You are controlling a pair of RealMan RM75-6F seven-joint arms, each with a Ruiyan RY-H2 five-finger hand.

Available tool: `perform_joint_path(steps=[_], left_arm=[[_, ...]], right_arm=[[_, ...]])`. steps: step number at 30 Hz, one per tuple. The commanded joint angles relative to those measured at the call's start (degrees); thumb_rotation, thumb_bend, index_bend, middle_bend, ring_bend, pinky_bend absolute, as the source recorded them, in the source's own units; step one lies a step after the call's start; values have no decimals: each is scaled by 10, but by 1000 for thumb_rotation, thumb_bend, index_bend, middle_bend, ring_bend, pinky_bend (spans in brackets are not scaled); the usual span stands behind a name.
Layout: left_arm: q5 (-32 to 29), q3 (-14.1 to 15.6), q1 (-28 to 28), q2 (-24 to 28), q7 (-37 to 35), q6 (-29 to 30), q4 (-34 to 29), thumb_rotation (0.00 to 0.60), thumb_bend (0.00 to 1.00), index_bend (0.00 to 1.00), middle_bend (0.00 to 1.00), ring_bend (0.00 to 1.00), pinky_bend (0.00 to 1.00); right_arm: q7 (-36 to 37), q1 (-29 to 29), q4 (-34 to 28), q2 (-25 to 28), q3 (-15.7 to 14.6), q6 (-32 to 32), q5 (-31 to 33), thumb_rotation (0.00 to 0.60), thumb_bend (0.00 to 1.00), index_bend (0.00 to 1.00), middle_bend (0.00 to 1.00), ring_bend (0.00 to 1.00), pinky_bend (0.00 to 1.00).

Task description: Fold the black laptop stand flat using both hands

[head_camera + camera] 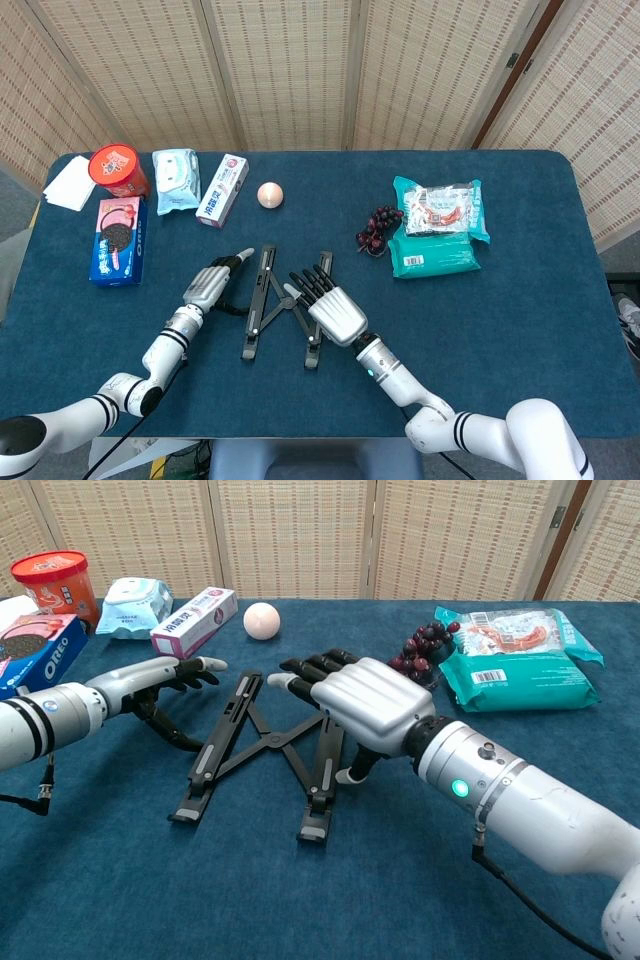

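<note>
Left hand and right hand spread, empty, flanking 1 black laptop stand.

The black laptop stand is lying on the blue worktop, near the middle. Its two long rails are spread apart, with crossed struts joining them in an X.
</note>
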Motion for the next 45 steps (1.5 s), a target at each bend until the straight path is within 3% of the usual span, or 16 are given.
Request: perform_joint_path(steps=[1,33,45], left_arm=[[-1,0,1,0,0,0,1,600,119,0,123,103,88],[-11,-10,5,7,-8,-6,-35,600,120,0,123,103,92],[-16,-16,6,21,2,0,-50,600,120,0,123,103,92]], right_arm=[[-1,2,10,-8,3,1,2,600,24,0,0,0,0],[24,42,100,-76,48,10,24,600,27,0,0,0,0],[45,44,84,-57,41,15,16,600,27,0,0,0,0]])
